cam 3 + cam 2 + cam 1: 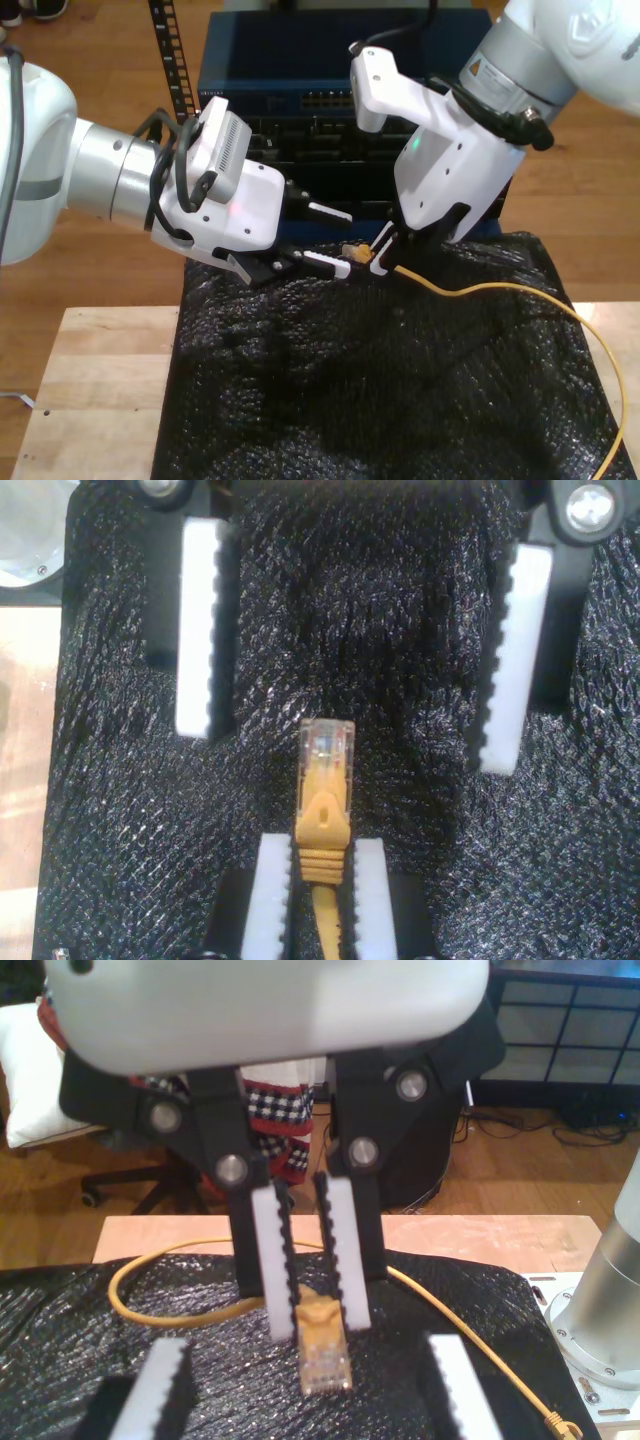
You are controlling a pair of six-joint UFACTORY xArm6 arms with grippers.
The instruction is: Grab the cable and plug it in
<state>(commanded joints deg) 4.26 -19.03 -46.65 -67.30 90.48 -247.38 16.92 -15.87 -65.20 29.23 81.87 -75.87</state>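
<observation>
Gripping the cable (500,290) just behind its clear plug (327,742), the second gripper (312,855) has its fingers clenched on the yellow boot, above the black sheet (350,380) covering the bench (90,400). The first gripper (335,238) faces it with fingers spread wide, the plug pointing into the gap between them. The grab is not yet complete; insertion remains. The blue network unit (300,100) stands behind, with ports too small to assess.

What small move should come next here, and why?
Probably close my first gripper on the clear plastic plug of the thin yellow-orange network cable: its jaws stand open either side of the plug, while my second gripper clamps the boot behind.
</observation>
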